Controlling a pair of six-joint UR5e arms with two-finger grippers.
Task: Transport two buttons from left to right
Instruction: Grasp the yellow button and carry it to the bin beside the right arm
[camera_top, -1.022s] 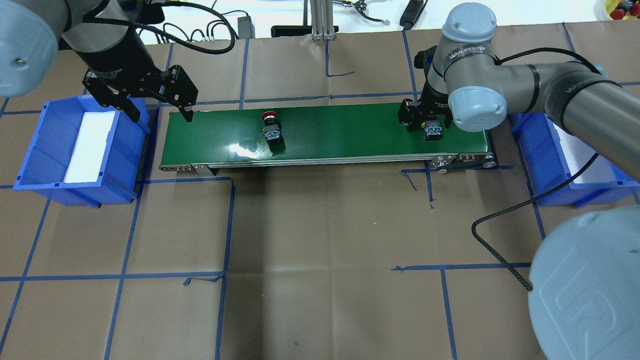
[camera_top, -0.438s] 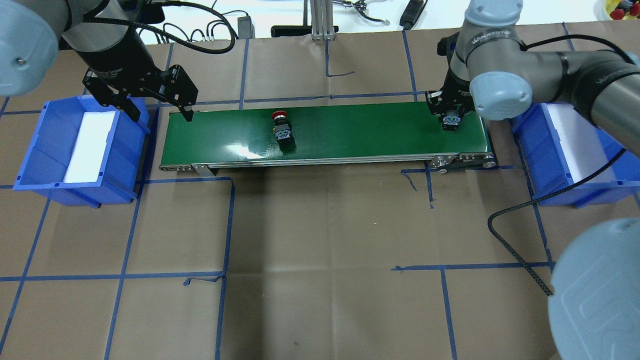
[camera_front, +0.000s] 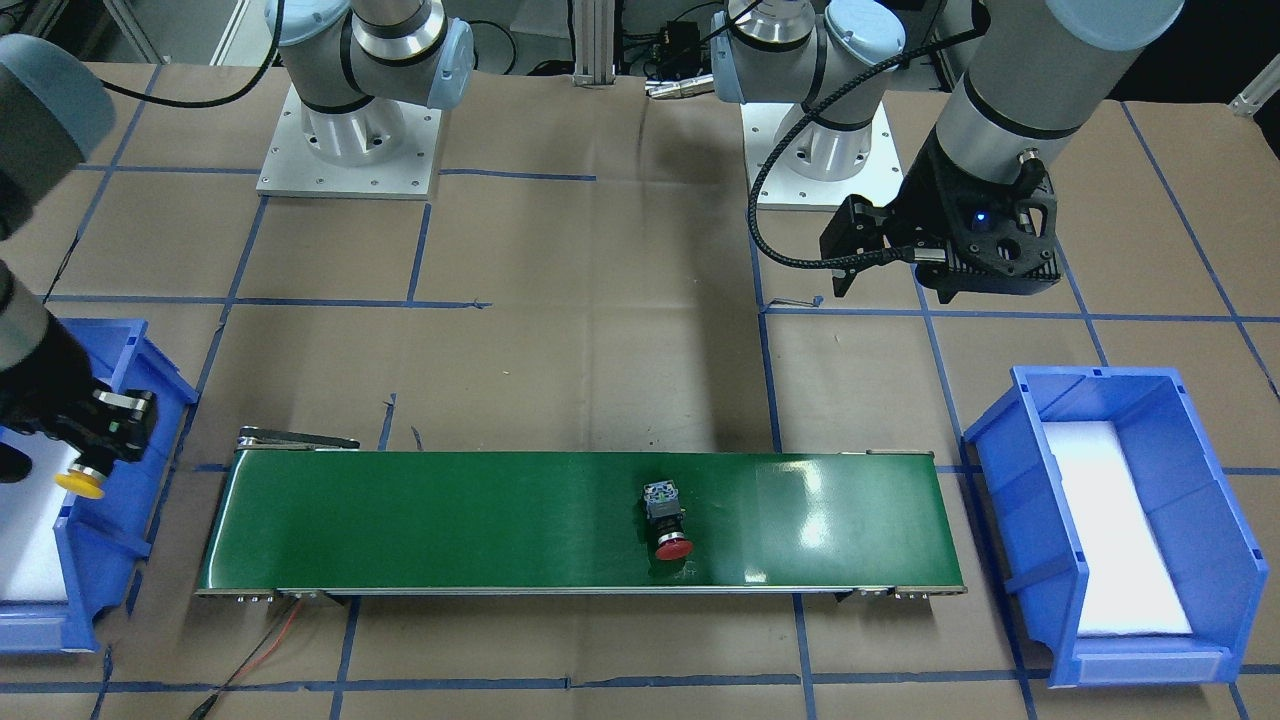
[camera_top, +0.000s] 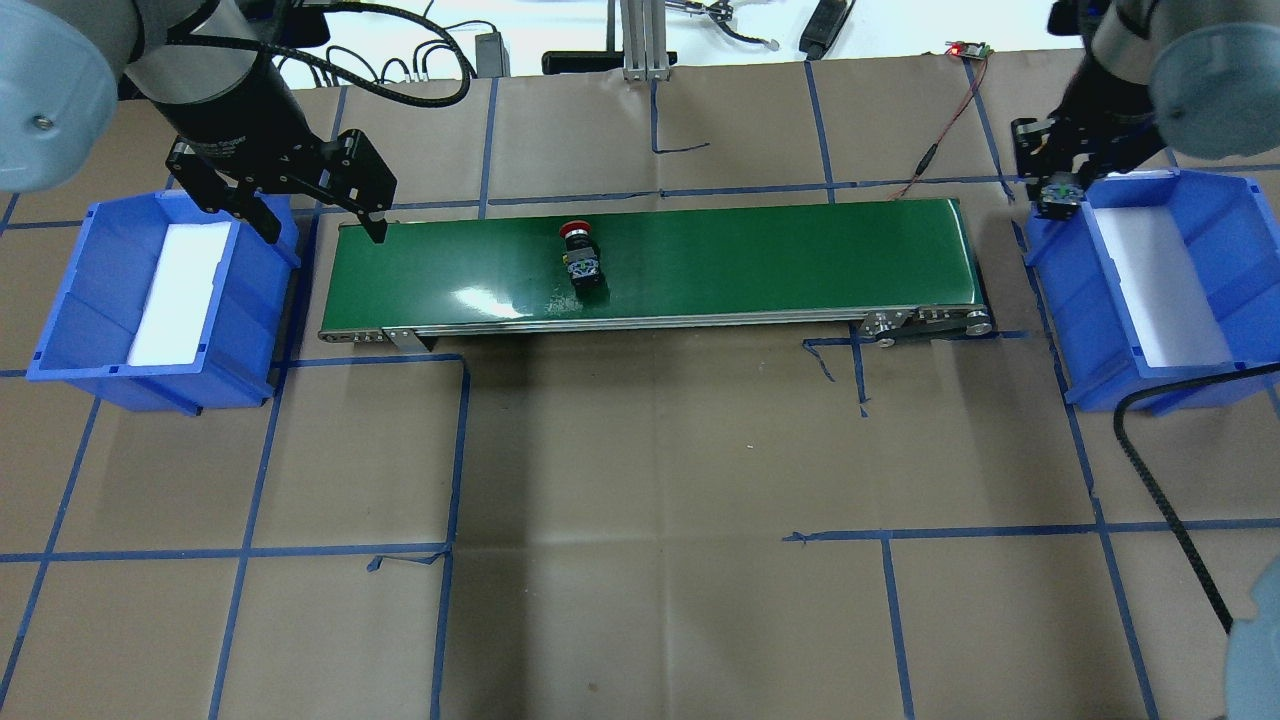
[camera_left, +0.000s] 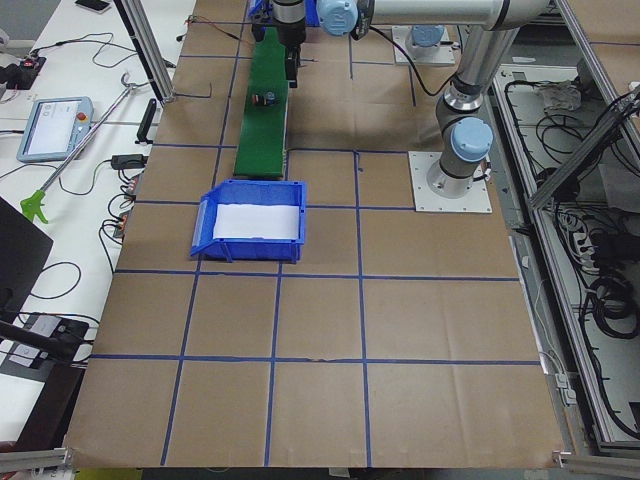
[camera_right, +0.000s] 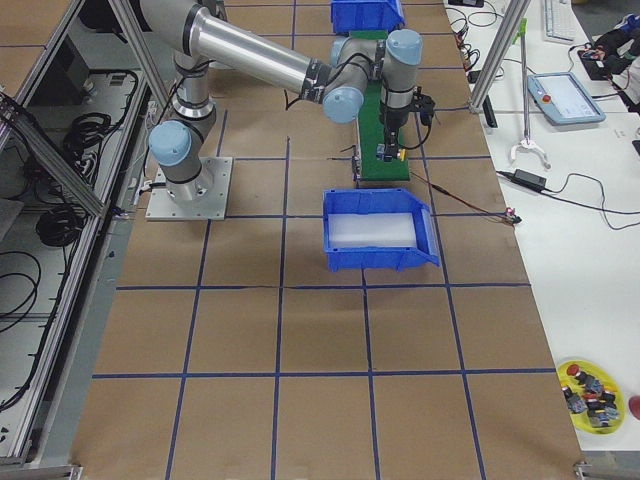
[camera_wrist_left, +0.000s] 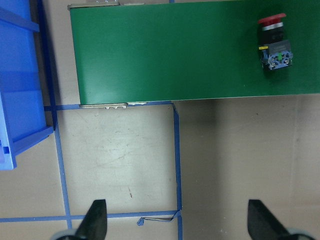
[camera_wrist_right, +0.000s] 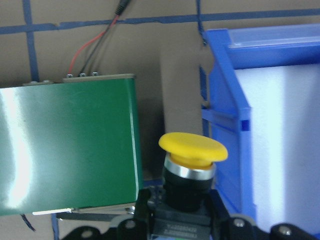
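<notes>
Two buttons, two places! My right tool (camera_top: 1058, 186) was clamped on the yellow-capped button (camera_wrist_right: 192, 147), cap sideways, at the rim of the right blue bin (camera_top: 1245, 260), just past the green conveyor belt (camera_top: 760, 260). The red-capped button (camera_top: 581, 257) lay on its side mid-belt. My left tool (camera_top: 325, 232) hung with its fingers apart over the belt's left end.

Bright overhead light; glare on belt (camera_top: 750, 260); soft shadows

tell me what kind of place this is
Probably a robotics lab test bench: robot arms bolted to a taped-off table, a small conveyor belt between blue bins, and a control tablet nearby.
</notes>
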